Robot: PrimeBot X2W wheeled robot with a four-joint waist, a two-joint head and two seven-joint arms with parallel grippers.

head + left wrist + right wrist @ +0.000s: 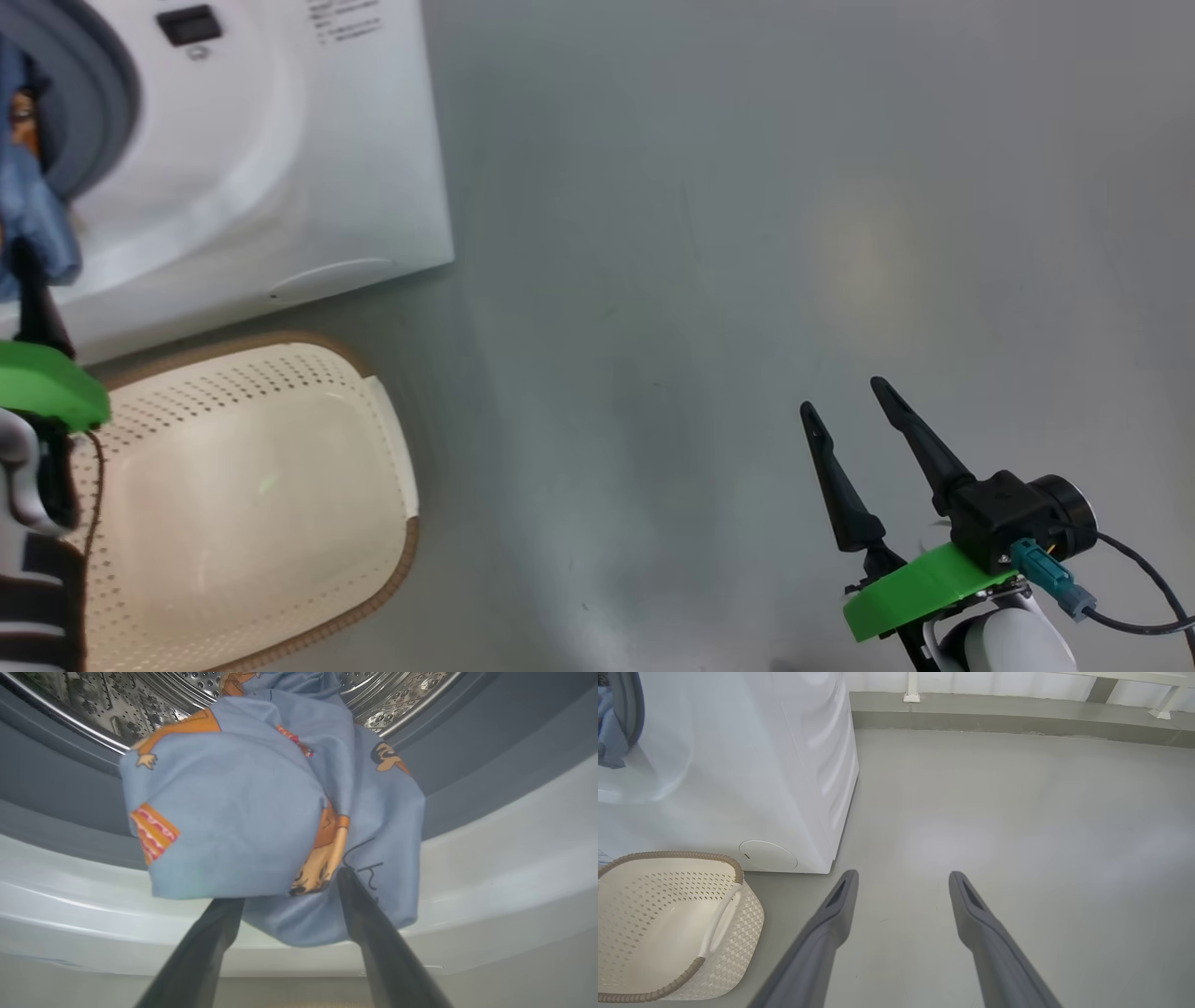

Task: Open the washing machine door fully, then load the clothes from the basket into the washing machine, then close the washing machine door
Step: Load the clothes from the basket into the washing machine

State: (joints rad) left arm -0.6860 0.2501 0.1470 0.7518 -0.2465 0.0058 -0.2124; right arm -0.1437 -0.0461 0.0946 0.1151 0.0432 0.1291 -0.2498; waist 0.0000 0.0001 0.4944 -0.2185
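The washing machine (280, 140) stands at the upper left of the head view, white, with its opening at the left edge of that view. A blue garment (261, 812) with orange-brown print hangs out of that opening. In the left wrist view its upper part lies in the steel drum (140, 704), its middle drapes over the grey rubber seal (56, 779), and its lower edge hangs down over the white front panel.

The left tool (286, 887) points at the garment from just below. Its two dark fingers (373, 933) stand wide apart, one on each side of the hanging lower edge, with their tips right at the cloth. The cloth is not pinched between them, so the tool is open and grips nothing.

The basket (271, 338) sits on the floor (747, 233) just in front of the machine, close to its lower front edge. Its bare cream bottom and perforated walls show in the head view and the right wrist view, and a white handle lies along its right side.

The right tool (843, 395) is at the lower right of the head view, well apart from the machine and the basket. It hovers over the grey floor with its fingers spread open, holding nothing
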